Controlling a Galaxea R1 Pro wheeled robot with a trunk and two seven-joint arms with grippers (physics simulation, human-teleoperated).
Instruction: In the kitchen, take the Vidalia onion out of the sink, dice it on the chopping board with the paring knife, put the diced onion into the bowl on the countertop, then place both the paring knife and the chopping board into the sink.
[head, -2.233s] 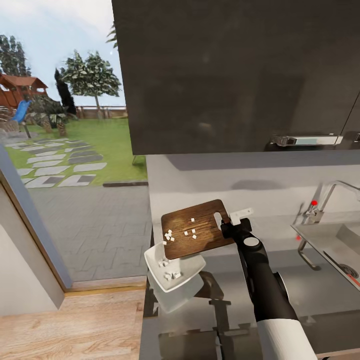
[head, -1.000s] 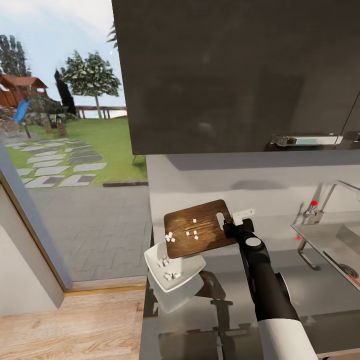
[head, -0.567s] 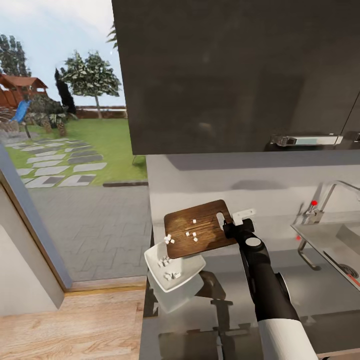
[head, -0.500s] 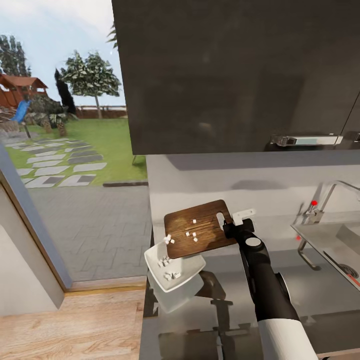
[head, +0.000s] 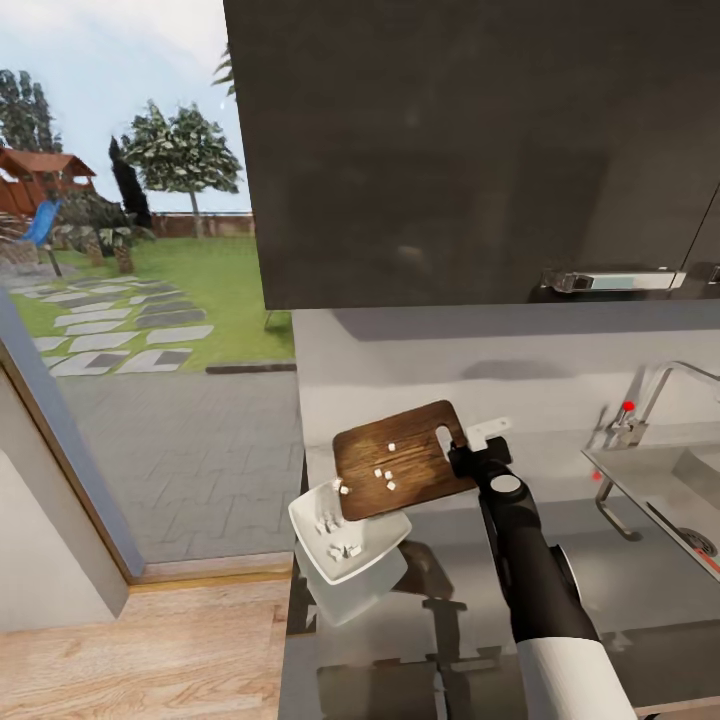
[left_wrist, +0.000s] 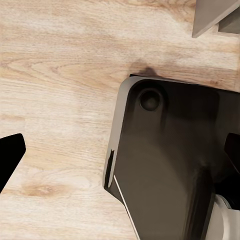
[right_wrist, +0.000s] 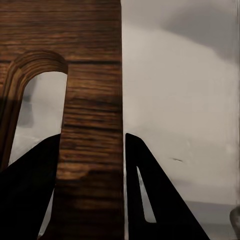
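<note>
Two dark fingers (right_wrist: 30, 195) of the right gripper (head: 478, 452) are closed on the chopping board (head: 405, 460) at its slotted end; the right wrist view shows the slot and grain close up. From the head view, the chopping board is lifted and tilted over the white bowl (head: 348, 532) on the glossy table (head: 640, 590), with white onion dice (head: 383, 475) on the wood and more in the bowl. At the frame's right edge the sink (head: 668, 490) and its tap are cut off. By the left wrist view, the left gripper's (left_wrist: 120, 155) fingers are spread apart, holding nothing, over wooden floor (left_wrist: 55, 80).
</note>
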